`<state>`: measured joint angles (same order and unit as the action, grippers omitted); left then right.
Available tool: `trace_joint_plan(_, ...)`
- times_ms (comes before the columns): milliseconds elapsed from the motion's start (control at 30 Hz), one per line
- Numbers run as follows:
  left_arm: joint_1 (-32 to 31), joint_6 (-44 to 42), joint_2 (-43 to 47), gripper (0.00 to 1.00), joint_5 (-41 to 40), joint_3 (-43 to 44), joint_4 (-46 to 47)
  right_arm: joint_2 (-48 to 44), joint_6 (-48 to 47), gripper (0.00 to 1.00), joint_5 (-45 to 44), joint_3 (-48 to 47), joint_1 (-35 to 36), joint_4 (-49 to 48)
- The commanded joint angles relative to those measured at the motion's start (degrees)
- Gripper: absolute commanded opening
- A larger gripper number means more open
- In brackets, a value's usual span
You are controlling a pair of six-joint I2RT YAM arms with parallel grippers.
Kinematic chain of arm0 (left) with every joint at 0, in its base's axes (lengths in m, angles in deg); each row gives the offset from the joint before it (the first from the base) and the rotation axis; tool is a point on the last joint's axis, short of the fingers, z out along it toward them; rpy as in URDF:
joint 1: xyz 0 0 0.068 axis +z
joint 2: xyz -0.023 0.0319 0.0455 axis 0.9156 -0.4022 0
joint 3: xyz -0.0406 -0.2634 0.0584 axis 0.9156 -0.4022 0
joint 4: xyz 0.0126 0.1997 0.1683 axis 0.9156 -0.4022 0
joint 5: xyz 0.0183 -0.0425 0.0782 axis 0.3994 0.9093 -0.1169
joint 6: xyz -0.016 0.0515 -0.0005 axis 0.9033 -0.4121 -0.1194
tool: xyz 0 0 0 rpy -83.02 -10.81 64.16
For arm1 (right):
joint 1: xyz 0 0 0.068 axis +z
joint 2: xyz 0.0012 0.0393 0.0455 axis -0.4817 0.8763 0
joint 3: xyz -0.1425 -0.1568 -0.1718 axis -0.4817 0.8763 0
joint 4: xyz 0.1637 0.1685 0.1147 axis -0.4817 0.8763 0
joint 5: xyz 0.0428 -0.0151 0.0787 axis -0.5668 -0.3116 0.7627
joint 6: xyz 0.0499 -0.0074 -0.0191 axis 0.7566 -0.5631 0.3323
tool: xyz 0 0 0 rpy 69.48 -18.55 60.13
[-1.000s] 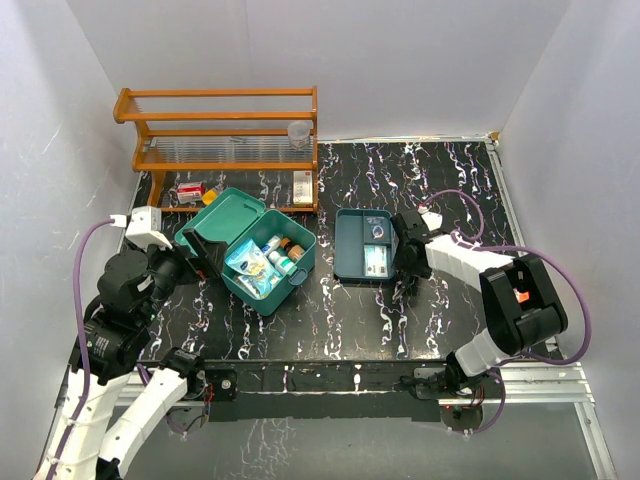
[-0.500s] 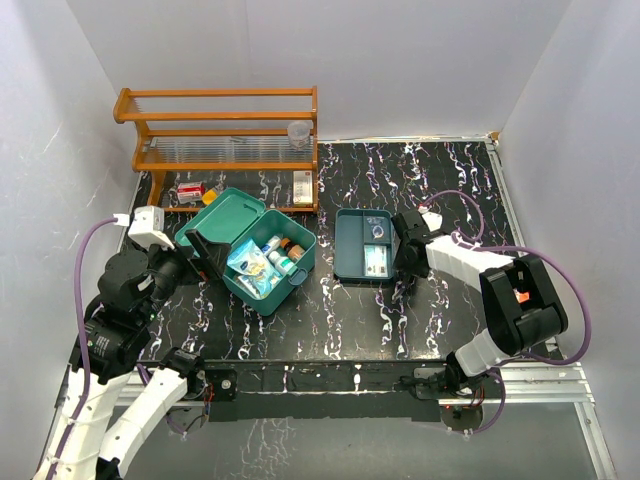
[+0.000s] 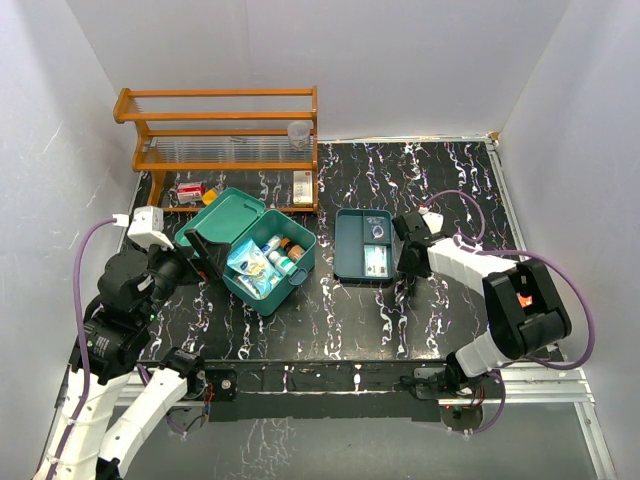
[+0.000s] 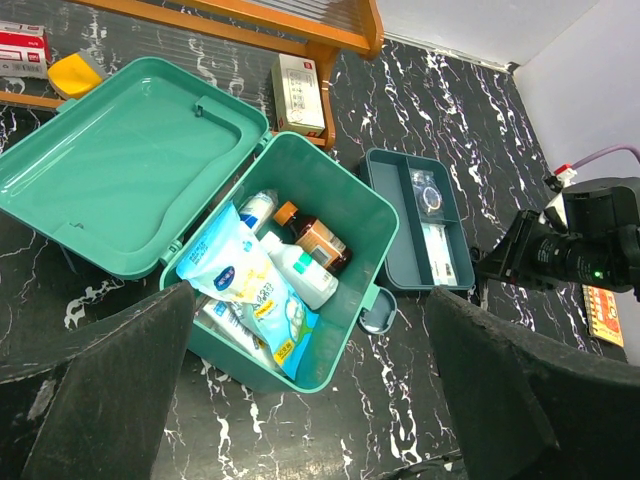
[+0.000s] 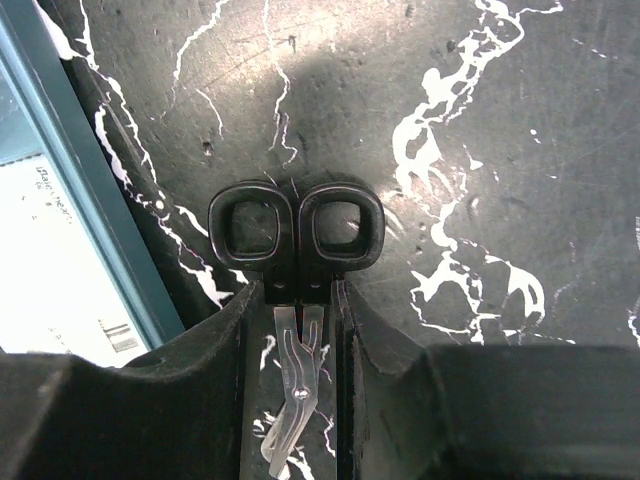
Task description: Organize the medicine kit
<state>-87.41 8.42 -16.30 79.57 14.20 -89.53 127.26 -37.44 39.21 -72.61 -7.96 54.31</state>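
Right gripper [image 5: 300,300] pinches small black-handled metal scissors [image 5: 297,236] lengthwise; the open teal-green plastic medicine kit [image 3: 228,218] lies leftward, beyond the flat teal tray [image 3: 343,250].

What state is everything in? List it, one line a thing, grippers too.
medicine kit: open, lid laid back, bottles and a pouch inside.
divided tray: out on the table, right of the kit, small items in it.
scissors: closed, flat on the table beside the tray.
left gripper: open, empty.
right gripper: shut on the scissors just below the handles.
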Motion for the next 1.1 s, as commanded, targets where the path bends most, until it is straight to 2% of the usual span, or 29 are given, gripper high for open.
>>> trace_joint_plan(0,-0.17,0.39,0.26,0.99,0.65,0.23,0.78,-4.88,-2.05,0.23,-2.52,-0.08,-0.14,0.86)
trace_joint_plan(400,-0.15,0.59,-0.07,0.99,0.65,-0.14,1.22,-10.76,-2.66,0.24,0.00,-0.06,-0.10,0.87)
trace_joint_plan(700,-0.14,0.73,-0.01,0.99,-0.50,0.22,0.15,-11.67,-1.66,0.24,3.97,-5.28,2.10,1.43)
trace_joint_plan(867,-0.14,0.96,0.08,0.99,-1.57,0.48,-0.80,-8.84,-0.73,0.24,4.34,-10.19,5.19,0.23)
trace_joint_plan(1067,-0.14,1.39,-0.01,0.99,-2.00,0.63,-1.46,1.19,-0.61,0.24,1.84,-18.11,10.60,-1.80)
